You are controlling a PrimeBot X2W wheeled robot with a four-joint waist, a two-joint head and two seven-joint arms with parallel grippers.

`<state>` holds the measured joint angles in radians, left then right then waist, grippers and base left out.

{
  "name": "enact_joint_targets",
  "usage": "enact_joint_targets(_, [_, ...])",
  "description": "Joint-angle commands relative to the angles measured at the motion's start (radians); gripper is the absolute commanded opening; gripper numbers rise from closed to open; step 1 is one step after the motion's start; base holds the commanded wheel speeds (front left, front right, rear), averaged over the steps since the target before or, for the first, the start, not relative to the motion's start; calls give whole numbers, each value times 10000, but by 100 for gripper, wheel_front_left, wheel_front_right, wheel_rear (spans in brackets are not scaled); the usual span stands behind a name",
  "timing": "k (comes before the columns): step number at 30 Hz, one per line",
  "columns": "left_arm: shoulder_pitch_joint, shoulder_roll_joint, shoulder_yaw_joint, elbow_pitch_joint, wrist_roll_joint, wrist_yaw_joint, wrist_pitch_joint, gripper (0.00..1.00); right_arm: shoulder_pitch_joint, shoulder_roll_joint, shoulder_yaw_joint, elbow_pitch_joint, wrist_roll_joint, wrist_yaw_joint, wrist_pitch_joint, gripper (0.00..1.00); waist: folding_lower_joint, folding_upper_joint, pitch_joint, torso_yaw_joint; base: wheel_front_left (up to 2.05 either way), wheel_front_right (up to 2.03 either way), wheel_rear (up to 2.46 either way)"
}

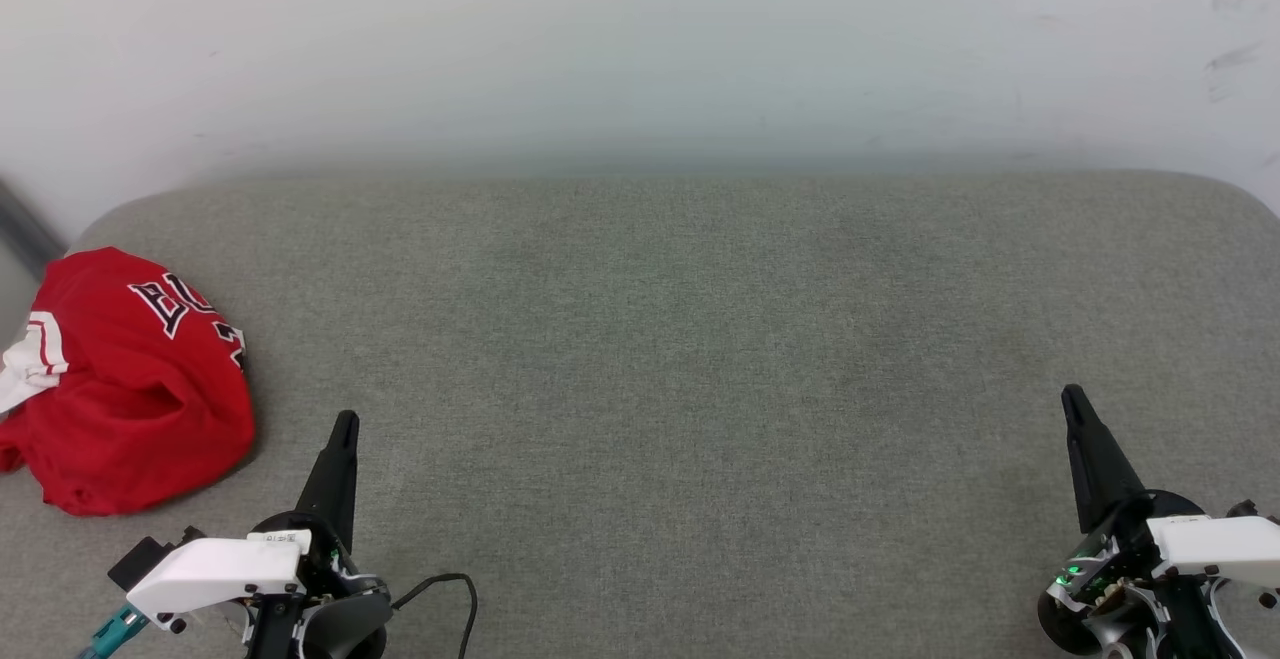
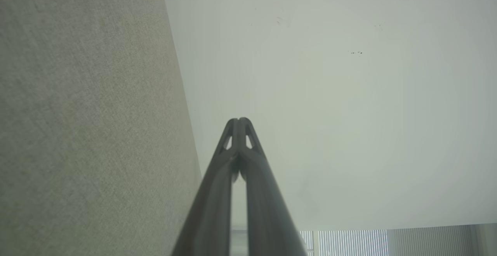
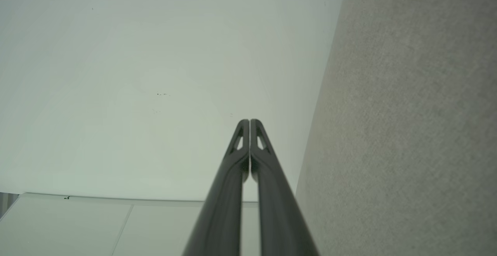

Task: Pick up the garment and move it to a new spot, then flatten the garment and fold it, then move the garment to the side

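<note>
The garment [image 1: 130, 389] lies crumpled in a red heap at the left edge of the head view, on the grey fabric surface [image 1: 700, 339]; black white-outlined lettering shows on its top and a white sleeve at its left side; the left hand [image 1: 345, 421] sits at the lower left, near the garment but apart from it, clenched on nothing; the right hand [image 1: 1072, 397] sits at the lower right, well apart from the garment, likewise clenched and empty; in the wrist views the fingers of the left hand [image 2: 238, 121] and the right hand [image 3: 249, 121] press together, pointing at the pale wall [image 1: 640, 39].
</note>
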<state>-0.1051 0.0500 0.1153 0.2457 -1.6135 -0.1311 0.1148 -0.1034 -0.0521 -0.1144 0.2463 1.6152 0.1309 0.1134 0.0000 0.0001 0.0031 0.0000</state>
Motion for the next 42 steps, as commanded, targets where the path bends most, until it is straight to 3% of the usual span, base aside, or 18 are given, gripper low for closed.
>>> enact_joint_targets(1, [-83, -21, 12, -3, 12, -34, 12, 0, -122, 39, 4, 9, -46, -3, -4, 0, 0, -1, 0, 0, 0, 0, 0])
enact_joint_targets(28, [-83, -21, 12, -3, 12, -34, 11, 0, -123, 39, 5, 9, -46, -3, -4, 0, 0, -1, 0, 0, 0, 0, 0])
enact_joint_targets(29, [0, 0, -2, -1, 0, 0, -1, 100, 0, 0, 0, -2, -1, 0, -2, 100, 0, -1, 0, 0, 0, 0, 0])
enact_joint_targets(42, [67, -6, -576, -259, 359, 2, -587, 100, 232, -21, 359, -339, -512, 0, -581, 100, 0, -1, 3, 25, 0, 0, 0])
